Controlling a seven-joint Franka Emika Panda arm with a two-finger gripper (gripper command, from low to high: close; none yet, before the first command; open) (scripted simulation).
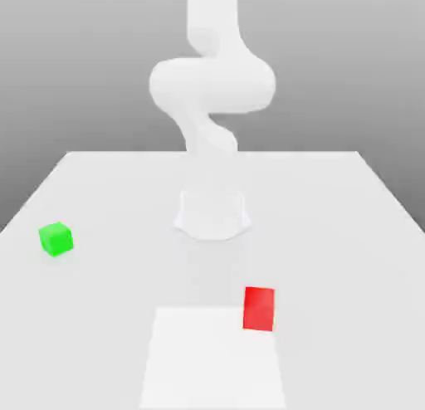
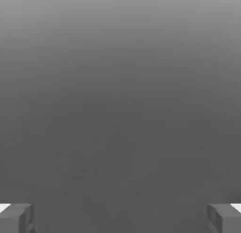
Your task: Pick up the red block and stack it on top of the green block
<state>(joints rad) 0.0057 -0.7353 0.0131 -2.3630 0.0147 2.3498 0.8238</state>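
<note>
Exterior view shows me the small bright red block [image 1: 258, 308] sitting on the flat white table [image 1: 349, 226], toward that view's right and close to the camera; the small bright green cube [image 1: 56, 238] sits well apart from it, over on that view's left; the big white robot arm [image 1: 212, 85] stands behind them both. On the hand view I see the two grey fingers [image 2: 16, 219] of my gripper [image 2: 120, 219] spread wide with nothing between them. I think the pick has not begun; if I come down off-centre, a finger could bump the red block and push it away; a crooked grab could make it tip later on the green cube.
</note>
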